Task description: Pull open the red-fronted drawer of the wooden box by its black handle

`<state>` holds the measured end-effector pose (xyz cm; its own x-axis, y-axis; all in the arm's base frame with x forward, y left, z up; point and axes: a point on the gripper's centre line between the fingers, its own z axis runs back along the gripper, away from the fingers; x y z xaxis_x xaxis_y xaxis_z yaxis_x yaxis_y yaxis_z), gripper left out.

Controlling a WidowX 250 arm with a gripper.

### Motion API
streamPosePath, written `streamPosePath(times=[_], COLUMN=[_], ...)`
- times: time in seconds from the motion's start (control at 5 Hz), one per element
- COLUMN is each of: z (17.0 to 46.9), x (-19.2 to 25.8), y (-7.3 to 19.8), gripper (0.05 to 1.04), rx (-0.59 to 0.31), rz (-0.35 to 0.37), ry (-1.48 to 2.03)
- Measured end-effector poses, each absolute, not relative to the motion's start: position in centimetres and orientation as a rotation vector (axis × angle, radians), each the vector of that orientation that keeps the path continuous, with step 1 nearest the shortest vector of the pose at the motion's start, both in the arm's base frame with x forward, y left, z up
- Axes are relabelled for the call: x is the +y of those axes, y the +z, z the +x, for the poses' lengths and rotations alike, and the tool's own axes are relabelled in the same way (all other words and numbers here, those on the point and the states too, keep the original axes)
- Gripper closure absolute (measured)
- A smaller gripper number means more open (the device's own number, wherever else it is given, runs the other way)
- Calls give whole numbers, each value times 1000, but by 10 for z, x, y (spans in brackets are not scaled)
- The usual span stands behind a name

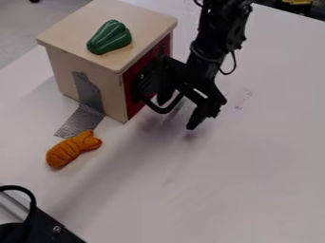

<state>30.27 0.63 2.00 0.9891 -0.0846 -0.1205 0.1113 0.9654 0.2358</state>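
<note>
Gripper point(178, 114) hangs beside wooden box point(61, 69), jaws wide apart; upright red door point(132, 107) lies just toward the view's left of them. Box stands on table point(241, 190), tape point(82, 119) at its side.

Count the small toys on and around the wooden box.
2: a ribbed green toy on top of the box, and an orange toy on the table near the silver tape. Some may be hidden behind the box.
</note>
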Motion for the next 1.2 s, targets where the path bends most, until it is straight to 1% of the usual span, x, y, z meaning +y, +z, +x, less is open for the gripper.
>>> streamPosePath(times=[0.2, 0.4, 0.6, 0.8, 1.0, 1.2], z=[304, 306, 304, 300, 295, 299], x=[0, -8, -33, -59, -74, -83], y=[18, 18, 19, 19, 20, 25], gripper=[381, 675, 889, 937, 899, 660], rx=[100, 93, 89, 89, 93, 75], rz=[221, 195, 166, 149, 147, 142], ry=[-104, -103, -129, -166, -183, -191])
